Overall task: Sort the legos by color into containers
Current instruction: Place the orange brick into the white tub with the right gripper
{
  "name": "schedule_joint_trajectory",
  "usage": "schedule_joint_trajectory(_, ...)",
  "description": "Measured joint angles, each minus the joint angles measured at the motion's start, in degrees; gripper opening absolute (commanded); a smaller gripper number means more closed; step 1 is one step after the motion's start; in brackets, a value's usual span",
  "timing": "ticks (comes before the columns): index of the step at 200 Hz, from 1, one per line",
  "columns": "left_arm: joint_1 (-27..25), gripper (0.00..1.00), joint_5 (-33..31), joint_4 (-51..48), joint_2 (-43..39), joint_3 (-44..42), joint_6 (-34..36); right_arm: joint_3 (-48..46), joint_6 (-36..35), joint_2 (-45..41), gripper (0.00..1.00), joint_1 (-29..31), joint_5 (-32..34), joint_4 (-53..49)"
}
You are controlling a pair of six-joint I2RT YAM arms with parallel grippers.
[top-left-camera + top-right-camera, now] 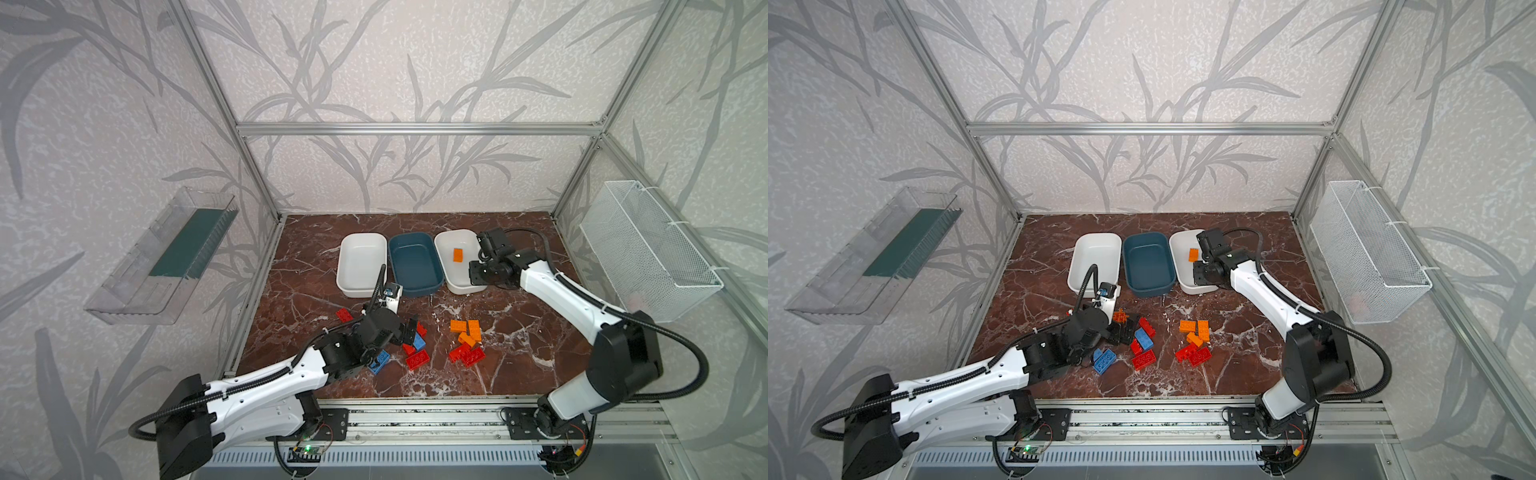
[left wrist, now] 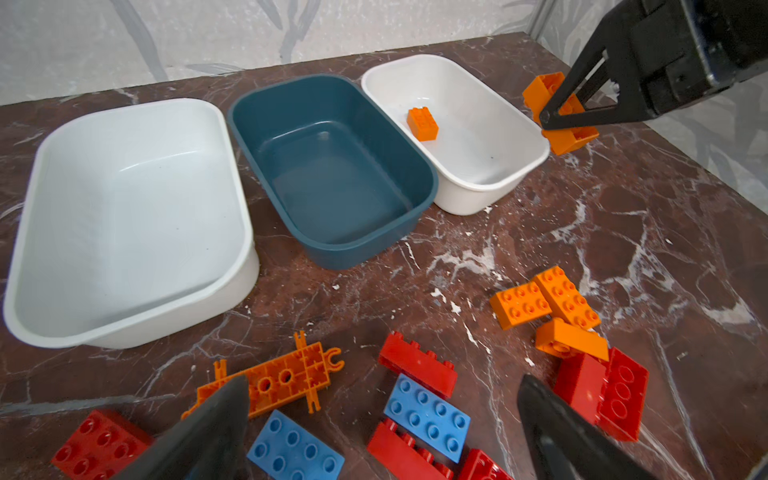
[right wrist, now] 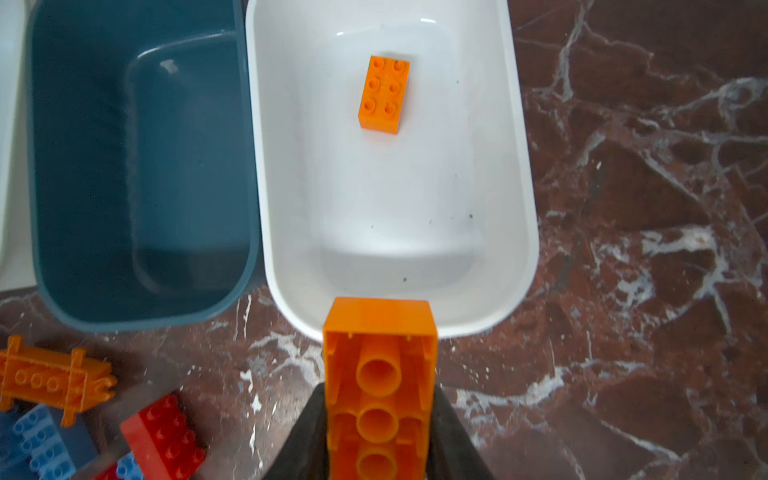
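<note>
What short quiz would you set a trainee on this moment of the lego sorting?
1. True or false: the teal tub holds a blue brick.
2. What is the right gripper shut on? A) red brick B) orange brick C) nothing
3. How many bricks lie in the white tub nearest that gripper?
Key: 1 false, it is empty. 2 B. 3 one, a loose orange brick.

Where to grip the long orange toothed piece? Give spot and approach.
Pinch the long orange toothed piece across its narrow width, mid-length between the side prongs, coming straight down. It lies flat on the table, long and slim.
</note>
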Motion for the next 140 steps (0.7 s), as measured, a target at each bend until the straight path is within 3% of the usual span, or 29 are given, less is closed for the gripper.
schedule_joint_trajectory(58,4.5,0.99,3.4,-0.1,6.2,4.0,1.8,22.1,-2.8,25.0,0.18,-4.6,-2.5,-3.0)
schedule_joint_trajectory(93,5.7,0.99,4.0,0.1,7.7,4.8,2.4,30.4,-3.5,33.6,0.18,-5.9,-2.2,-5.6)
schedule_joint_trajectory(104,5.9,0.99,4.3,0.3,7.6,4.8,2.6,31.8,-3.7,35.2,0.24,-6.1,-2.1,-6.3)
schedule_joint_trajectory(125,6.2,0.99,4.6,0.4,7.4,4.8,2.8,33.3,-3.8,37.1,0.46,-6.3,-2.2,-6.8)
schedule_joint_trajectory(140,6.3,0.99,4.7,0.3,7.2,4.8,3.0,33.2,-4.2,37.2,0.53,-6.3,-2.2,-7.0)
